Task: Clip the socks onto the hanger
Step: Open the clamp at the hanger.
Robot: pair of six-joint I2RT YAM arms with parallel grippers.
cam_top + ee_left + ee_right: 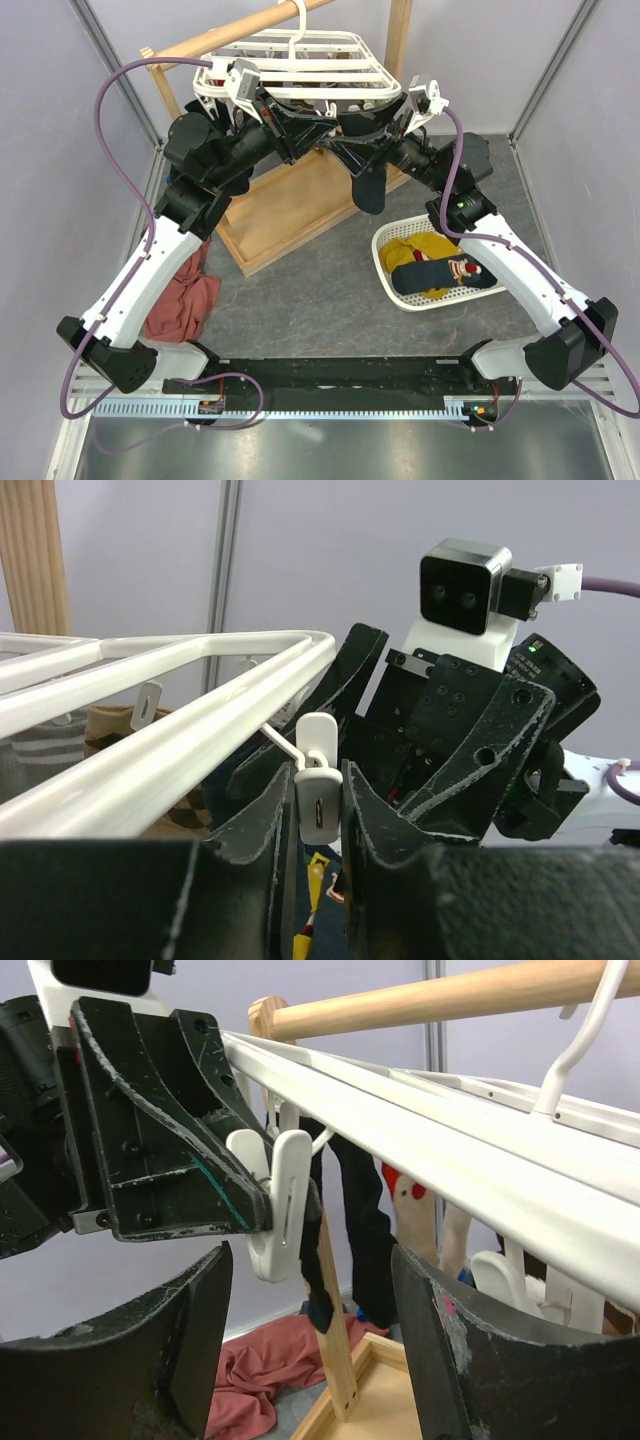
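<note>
I'm seeing the navy sock [362,1230] hanging straight down off the hanger [320,62], top centre of the overhead. Long axis is vertical, cuff just right of the clip peg [318,805] in the R wrist cam. The left gripper [315,792] is pinching that peg, so it's the nearer arm. The right gripper [312,1260] is gaping w/ nothing in it. L wrist cam is showing only part of the sock, so can't tell if the cuff's in the peg's mouth.

Little room under the hanger [180,740] rail: left hand [320,825] and right hand [310,1320] tight around one peg [318,810], navy sock [367,190] alongside.
</note>
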